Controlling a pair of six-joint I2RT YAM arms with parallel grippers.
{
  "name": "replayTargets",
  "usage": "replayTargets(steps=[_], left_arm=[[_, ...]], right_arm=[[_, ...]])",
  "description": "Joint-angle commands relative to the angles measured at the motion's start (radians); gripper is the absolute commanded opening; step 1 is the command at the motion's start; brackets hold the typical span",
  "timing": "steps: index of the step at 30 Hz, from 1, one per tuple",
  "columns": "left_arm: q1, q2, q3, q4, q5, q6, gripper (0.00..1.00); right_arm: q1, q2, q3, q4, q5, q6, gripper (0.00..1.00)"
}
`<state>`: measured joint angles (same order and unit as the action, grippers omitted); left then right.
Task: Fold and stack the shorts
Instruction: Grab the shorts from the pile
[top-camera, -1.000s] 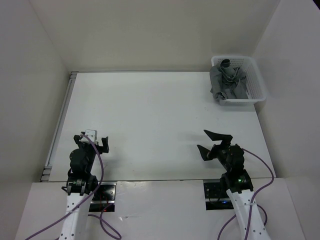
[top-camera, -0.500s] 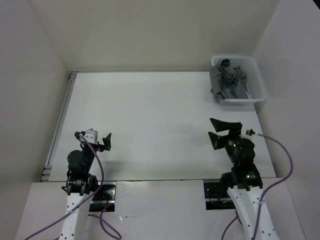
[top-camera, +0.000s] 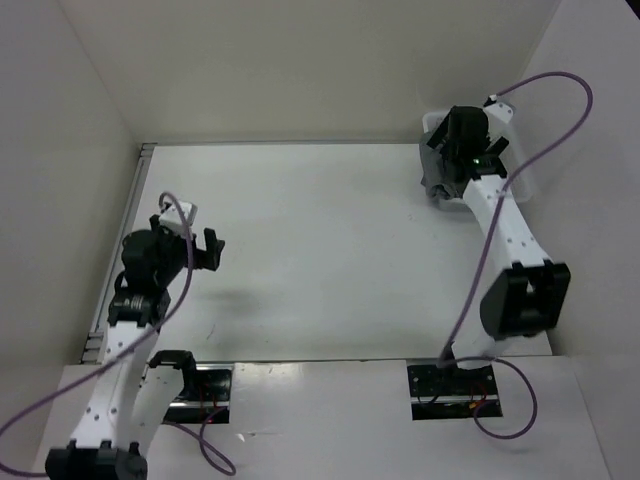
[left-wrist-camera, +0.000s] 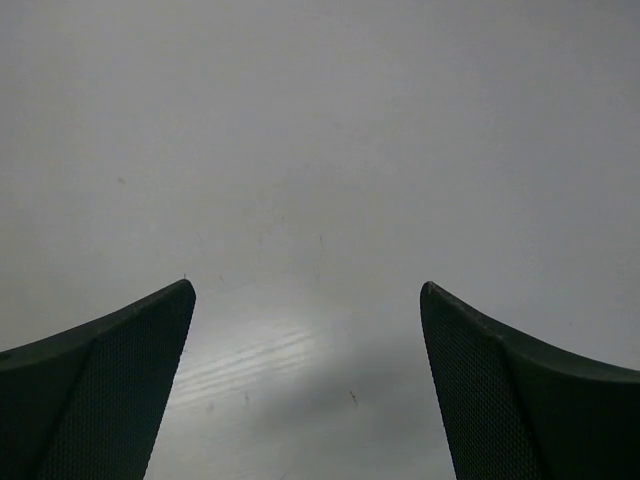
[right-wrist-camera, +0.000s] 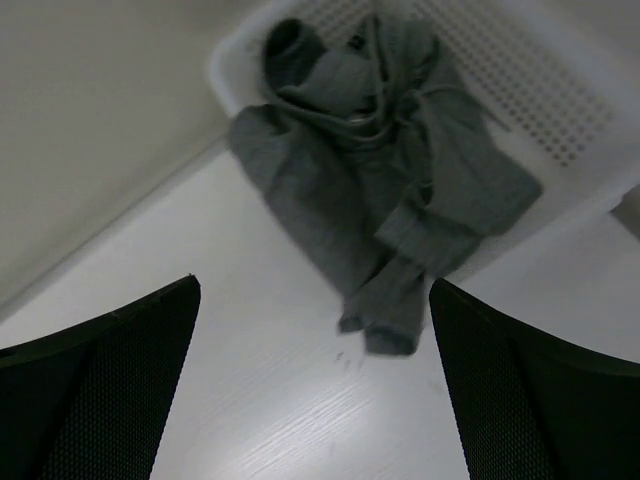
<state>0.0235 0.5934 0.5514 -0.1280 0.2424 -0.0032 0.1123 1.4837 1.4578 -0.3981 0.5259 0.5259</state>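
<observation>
The grey shorts (right-wrist-camera: 370, 180) lie crumpled in the white mesh basket (right-wrist-camera: 540, 90) at the table's far right corner, one leg hanging over the rim onto the table. In the top view the shorts (top-camera: 432, 178) are mostly hidden behind my right arm. My right gripper (right-wrist-camera: 312, 284) is open and empty, hovering high above the shorts; in the top view it (top-camera: 447, 165) is at the basket (top-camera: 520, 190). My left gripper (top-camera: 208, 252) is open and empty above the left side of the table; the left wrist view (left-wrist-camera: 305, 287) shows only bare table between its fingers.
White walls close in the table on the left, back and right. A metal rail (top-camera: 118, 250) runs along the table's left edge. The right arm's cable (top-camera: 480, 260) loops over the right side.
My right arm has stretched from the near edge to the far right corner, over the basket. My left arm has risen and moved a little forward. The shorts have not moved.
</observation>
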Motion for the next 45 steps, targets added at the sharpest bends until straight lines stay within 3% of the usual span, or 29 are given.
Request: replayTargets(steps=[1, 6, 14, 16, 18, 19, 21, 22, 28, 34, 38, 45], left_arm=[[0.004, 0.266, 0.175, -0.291, 0.04, 0.003, 1.0], [-0.005, 0.696, 0.393, -0.508, 0.058, 0.003, 1.0], [-0.005, 0.856, 0.475, -0.487, 0.072, 0.003, 1.0], [-0.005, 0.879, 0.486, -0.477, 0.058, 0.003, 1.0], [-0.005, 0.879, 0.486, -0.476, 0.049, 0.003, 1.0], [-0.005, 0.888, 0.495, -0.476, 0.04, 0.003, 1.0], [-0.005, 0.888, 0.495, -0.476, 0.04, 0.003, 1.0], [-0.005, 0.888, 0.504, -0.476, 0.04, 0.003, 1.0], [-0.005, 0.87, 0.533, -0.466, 0.04, 0.003, 1.0], [-0.014, 0.85, 0.599, -0.385, -0.026, 0.003, 1.0], [-0.014, 0.816, 0.639, -0.363, -0.049, 0.003, 1.0], [0.01, 0.752, 0.726, -0.334, -0.115, 0.003, 1.0]], right_arm=[[-0.127, 0.22, 0.134, -0.025, 0.069, -0.194, 1.0], [-0.218, 0.47, 0.305, -0.077, 0.01, -0.256, 1.0], [-0.27, 0.739, 0.466, -0.149, -0.079, -0.247, 0.99], [-0.27, 0.76, 0.477, -0.16, -0.127, -0.247, 0.78], [-0.27, 0.76, 0.477, -0.16, -0.136, -0.247, 0.51], [-0.27, 0.76, 0.487, -0.16, -0.136, -0.238, 0.23], [-0.27, 0.751, 0.498, -0.173, -0.101, -0.228, 0.03], [-0.279, 0.751, 0.513, -0.183, -0.087, -0.228, 0.0], [-0.255, 0.541, 0.539, -0.085, -0.09, -0.259, 0.0], [-0.079, 0.369, 0.74, -0.012, -0.038, -0.346, 0.0], [0.128, 0.282, 0.847, 0.007, -0.023, -0.36, 0.0], [0.57, 0.181, 0.806, 0.195, 0.065, -0.46, 0.0]])
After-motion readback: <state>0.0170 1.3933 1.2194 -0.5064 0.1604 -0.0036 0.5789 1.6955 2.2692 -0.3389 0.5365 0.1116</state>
